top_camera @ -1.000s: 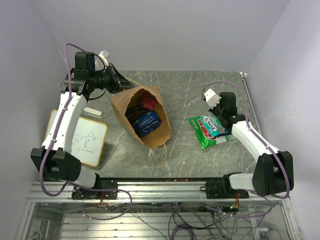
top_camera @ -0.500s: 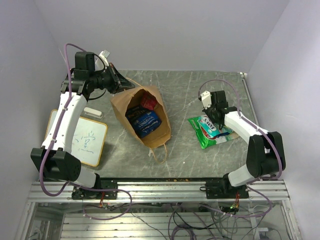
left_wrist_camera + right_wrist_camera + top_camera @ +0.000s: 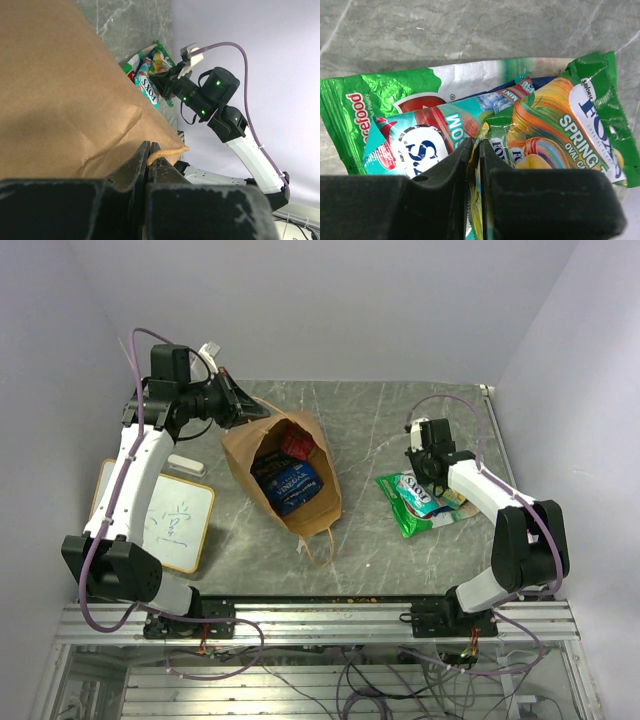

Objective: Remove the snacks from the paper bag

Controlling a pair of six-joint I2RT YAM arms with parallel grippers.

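Observation:
The brown paper bag lies on the table with its mouth facing up and toward me. A blue packet and a small red one show inside. My left gripper is shut on the bag's string handle at the rim. To the right, several snacks lie in a pile on the table. My right gripper hangs just over the pile. Its jaws are nearly together, with the edge of a yellow-green packet pinched between them. The packet rests on a green-white one.
A small whiteboard lies at the left, with a white eraser above it. The bag's other handle trails toward the near edge. Walls close in on the left, back and right of the table.
My right arm has folded in, bringing its gripper and packet down over the snack pile. The left gripper and the bag have not moved.

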